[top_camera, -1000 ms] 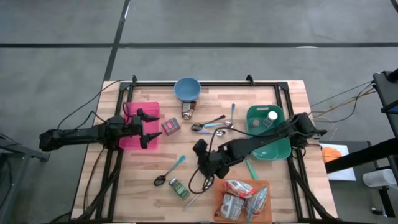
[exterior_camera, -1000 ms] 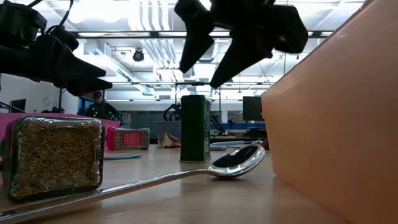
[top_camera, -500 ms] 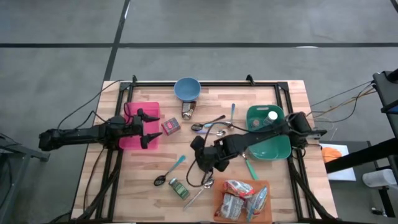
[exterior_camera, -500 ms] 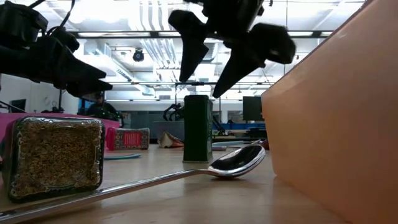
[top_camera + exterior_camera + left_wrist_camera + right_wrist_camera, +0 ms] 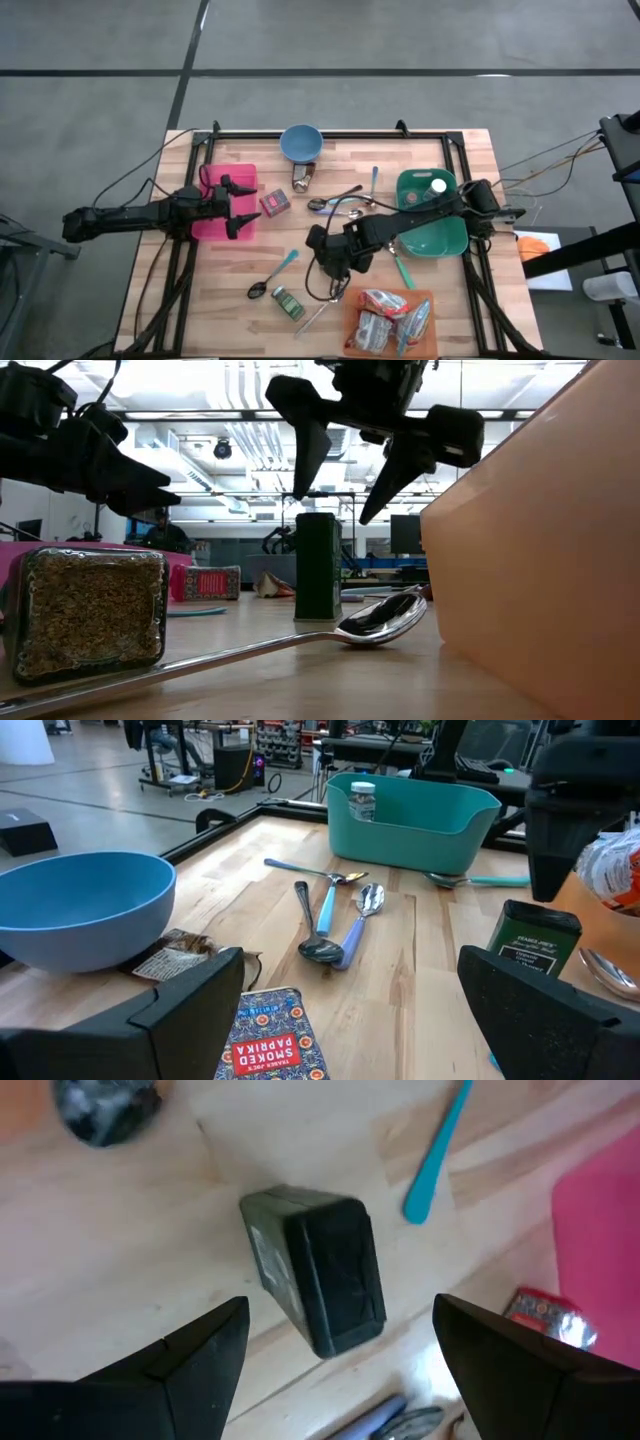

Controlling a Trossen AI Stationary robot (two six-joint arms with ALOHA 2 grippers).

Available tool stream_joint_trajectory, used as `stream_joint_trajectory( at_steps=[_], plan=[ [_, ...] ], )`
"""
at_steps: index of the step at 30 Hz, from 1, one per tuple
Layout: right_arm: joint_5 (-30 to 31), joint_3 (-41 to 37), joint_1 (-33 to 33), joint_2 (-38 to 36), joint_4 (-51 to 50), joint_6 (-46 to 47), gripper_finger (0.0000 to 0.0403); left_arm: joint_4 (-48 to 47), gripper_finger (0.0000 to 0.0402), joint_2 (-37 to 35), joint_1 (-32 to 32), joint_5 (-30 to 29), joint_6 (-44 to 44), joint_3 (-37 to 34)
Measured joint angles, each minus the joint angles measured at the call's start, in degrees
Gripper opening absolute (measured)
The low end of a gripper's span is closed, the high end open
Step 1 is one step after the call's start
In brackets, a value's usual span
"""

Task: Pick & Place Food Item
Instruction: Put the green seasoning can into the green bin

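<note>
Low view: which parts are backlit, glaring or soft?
Low view: both grippers, left and right, are dark silhouettes against bright ceiling lights; the spoon bowl mirrors them; the near orange tray wall is soft. Right wrist view: the green tin is slightly blurred.

A robotics lab or workshop hall. The wooden desk [image 5: 330, 290] stands on a bare grey concrete floor [image 5: 320, 50]. Beyond it run ceiling strip lights [image 5: 220, 415], exposed ducts and equipment benches [image 5: 200, 750].
</note>
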Motion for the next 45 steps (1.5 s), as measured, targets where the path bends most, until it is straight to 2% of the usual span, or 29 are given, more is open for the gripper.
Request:
stream_joint_trajectory(
  at_steps=[13, 22, 25, 33, 38, 40, 45],
  plan=[
    [-4.3, 0.1, -2.5, 3.4, 1.3, -6.0, 0.0313, 0.0, 0.0372, 0.1, 0.0, 0.0, 0.0, 0.0],
    [-5.4, 1.1, -3.4, 4.9, 1.1, -6.4, 0.0310, 0.0, 0.0372, 0.3, 0.0, 0.0, 0.0, 0.0],
    [-5.4, 1.1, -3.4, 4.9, 1.0, -7.2, 0.0289, 0.0, 0.0372, 0.3, 0.0, 0.0, 0.0, 0.0],
    [-5.8, 1.1, -3.4, 4.9, 1.1, -7.8, 0.0187, 0.0, 0.0372, 0.4, 0.0, 0.0, 0.0, 0.0],
    [-7.0, 1.1, -3.4, 4.8, 0.8, -7.8, 0.0137, 0.0, 0.0372, 0.3, 0.0, 0.0, 0.0, 0.0],
    [-7.0, 1.1, -3.4, 4.8, 0.8, -7.8, 0.0127, 0.0, 0.0372, 0.4, 0.0, 0.0, 0.0, 0.0],
    [-6.9, 1.1, -3.4, 4.7, 0.7, -5.9, 0.0131, 0.0, 0.0372, 0.4, 0.0, 0.0, 0.0, 0.0]
  ],
)
